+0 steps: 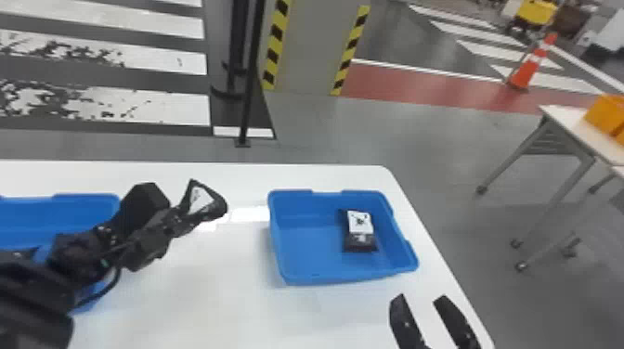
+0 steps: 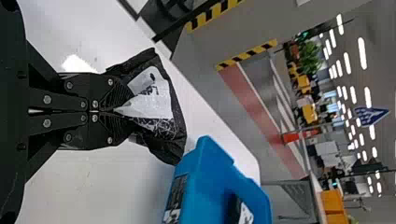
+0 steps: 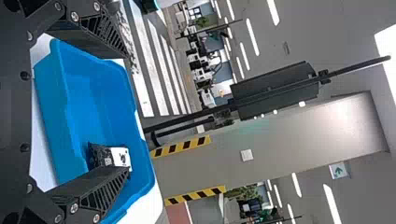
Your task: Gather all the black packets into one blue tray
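Observation:
In the head view my left gripper (image 1: 183,214) is over the table between the two trays, shut on a black packet (image 1: 203,200) with a white label. The left wrist view shows the left gripper (image 2: 114,112) pinching that packet (image 2: 156,100) by its edge. Another black packet (image 1: 360,230) lies inside the right-hand blue tray (image 1: 297,277), toward its right side. At the lower right of the head view, my right gripper (image 1: 429,315) stands open in front of that tray. In the right wrist view the right gripper (image 3: 127,112) has its fingers wide apart, with the tray (image 3: 70,116) beyond.
A second blue tray (image 1: 88,204) sits at the left of the white table (image 1: 209,287), partly behind the left arm. The table's right edge runs close by the right-hand tray and right gripper. Another table (image 1: 564,116) with orange bins stands off to the right.

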Tool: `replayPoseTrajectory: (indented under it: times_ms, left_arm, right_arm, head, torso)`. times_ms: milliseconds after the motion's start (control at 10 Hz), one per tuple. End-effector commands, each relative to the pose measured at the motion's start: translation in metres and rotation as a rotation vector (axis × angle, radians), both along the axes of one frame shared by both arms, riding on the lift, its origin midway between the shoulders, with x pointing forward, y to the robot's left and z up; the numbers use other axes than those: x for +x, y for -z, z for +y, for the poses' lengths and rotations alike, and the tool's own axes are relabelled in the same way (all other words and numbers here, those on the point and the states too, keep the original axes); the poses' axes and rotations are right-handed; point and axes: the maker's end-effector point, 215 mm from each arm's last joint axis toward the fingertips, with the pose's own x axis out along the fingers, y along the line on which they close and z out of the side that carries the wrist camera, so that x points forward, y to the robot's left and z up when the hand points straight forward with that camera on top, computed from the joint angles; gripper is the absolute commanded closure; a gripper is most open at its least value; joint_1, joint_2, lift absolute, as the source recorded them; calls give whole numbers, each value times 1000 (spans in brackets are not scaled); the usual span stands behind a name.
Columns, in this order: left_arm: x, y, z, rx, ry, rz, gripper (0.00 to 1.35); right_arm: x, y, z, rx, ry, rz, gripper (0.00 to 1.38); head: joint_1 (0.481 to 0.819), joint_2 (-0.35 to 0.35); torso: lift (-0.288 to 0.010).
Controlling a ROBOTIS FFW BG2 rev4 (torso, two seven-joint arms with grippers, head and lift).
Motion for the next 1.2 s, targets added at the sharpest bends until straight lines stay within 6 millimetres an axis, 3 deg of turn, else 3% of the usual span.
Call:
replayPoseTrajectory:
  times_ms: [0, 200, 400, 600, 700, 900, 1000, 1100]
  left_arm:
    - [-13, -50, 47, -34, -87, -81, 1208]
    - [-49, -83, 134, -22, -239, -126, 1208]
    - [-77, -97, 228, 27, -393, -148, 1208]
    - [-87, -101, 287, 95, -475, -169, 1208]
    - [-91, -100, 313, 121, -519, -166, 999]
    - [-102, -76, 347, 122, -580, -116, 127]
    - [-108, -77, 351, 124, -582, -127, 33]
    - [-115, -80, 345, 90, -566, -151, 156]
  right_arm:
    - [-1, 1, 1, 2, 0, 2, 177]
    - [-1, 1, 1, 2, 0, 2, 177]
    - [-2, 2, 2, 7, -2, 6, 176]
    - [1, 3, 14, 32, -16, 2, 177]
    - [1, 4, 16, 36, -18, 2, 177]
    - [2, 3, 18, 38, -21, 0, 174]
    - [2, 2, 18, 35, -23, -2, 173]
    - [2, 2, 18, 33, -24, -1, 173]
  head:
    - [695, -350]
    - [695, -299]
    - [695, -213]
    - [695, -72]
    - [695, -11]
    - [695, 65]
    - [695, 98]
    - [695, 121]
  torso:
    - [-110]
    - [-110]
    - [-110]
    - [-110]
    - [-110]
    - [-110]
    - [-110]
    - [-110]
